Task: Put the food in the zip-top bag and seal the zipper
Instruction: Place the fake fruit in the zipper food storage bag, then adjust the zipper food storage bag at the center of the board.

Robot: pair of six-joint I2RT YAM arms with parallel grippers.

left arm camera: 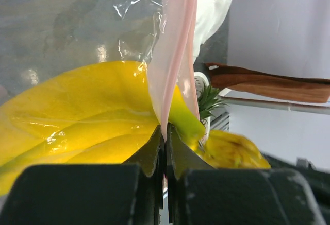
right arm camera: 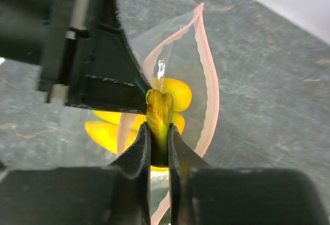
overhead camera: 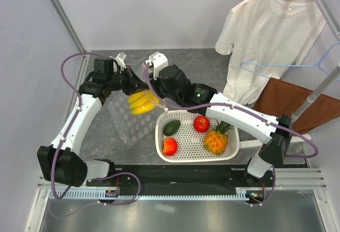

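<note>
Banana bunch [right arm camera: 172,93] hangs by its stem, pinched tight in the right fingers [right arm camera: 135,155], its body just beyond their tips inside the zip-top bag [overhead camera: 129,128] mouth; left fingers [left arm camera: 152,150], closed on the zipper [left arm camera: 172,55], hold that edge alongside.

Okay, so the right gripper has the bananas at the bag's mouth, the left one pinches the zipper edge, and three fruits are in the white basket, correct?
Not three: the top view shows four in the basket, the avocado, apple, red-orange fruit and pineapple. The right gripper does hold the bananas, and the left gripper pinches the zipper.
</note>
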